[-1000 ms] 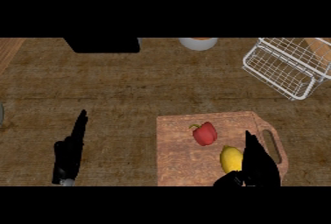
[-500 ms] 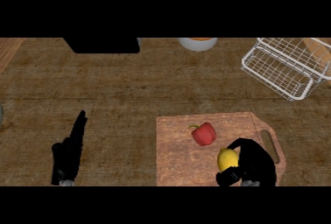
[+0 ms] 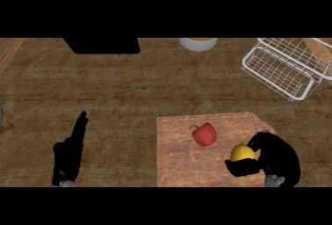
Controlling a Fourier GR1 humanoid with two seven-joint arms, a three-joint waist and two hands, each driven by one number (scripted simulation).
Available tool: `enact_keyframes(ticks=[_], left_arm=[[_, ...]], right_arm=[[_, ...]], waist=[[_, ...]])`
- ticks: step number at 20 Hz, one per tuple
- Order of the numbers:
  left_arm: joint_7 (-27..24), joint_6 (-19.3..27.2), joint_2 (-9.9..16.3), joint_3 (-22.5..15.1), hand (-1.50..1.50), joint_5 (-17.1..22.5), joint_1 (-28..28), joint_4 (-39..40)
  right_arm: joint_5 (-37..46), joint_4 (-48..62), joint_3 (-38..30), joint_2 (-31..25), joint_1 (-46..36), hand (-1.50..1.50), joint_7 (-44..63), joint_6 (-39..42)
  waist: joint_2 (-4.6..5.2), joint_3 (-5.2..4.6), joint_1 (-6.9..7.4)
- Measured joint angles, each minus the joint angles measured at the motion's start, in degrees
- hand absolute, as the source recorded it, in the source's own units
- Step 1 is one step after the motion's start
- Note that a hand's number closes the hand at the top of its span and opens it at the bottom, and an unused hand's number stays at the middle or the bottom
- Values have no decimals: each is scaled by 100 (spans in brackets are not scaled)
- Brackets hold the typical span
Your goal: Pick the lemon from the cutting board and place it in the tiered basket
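Whereas a second ago the right hand (image 3: 276, 159) stood with straight fingers beside the small yellow lemon (image 3: 242, 152), in the head view it now curls round the fruit from the right and below, so the grasp looks made and lifting has begun. That lemon is held just above the lower right part of the pale wooden cutting board (image 3: 178, 154), at the frame's lower right. Just to its upper left lies a red bell pepper (image 3: 205, 134), apart from the hand and unmoved. At the upper right sits the white wire tiered basket (image 3: 288, 68), well apart from the board; brown counter lies between, with nothing in the path. Along the top edge are a dark box (image 3: 103, 45) and a pale round pot (image 3: 198, 43). Resting at the lower left, the left hand (image 3: 70, 154) is open, fingers straight, as before.
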Motion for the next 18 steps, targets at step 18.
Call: enact_keyframes(ticks=[18], left_arm=[[-8,62,-104,101,0,-133,153,-92]], right_arm=[[-2835,-1735,-3939,-2071,-547,150,-1190,441]], waist=[[-7,19,-133]])
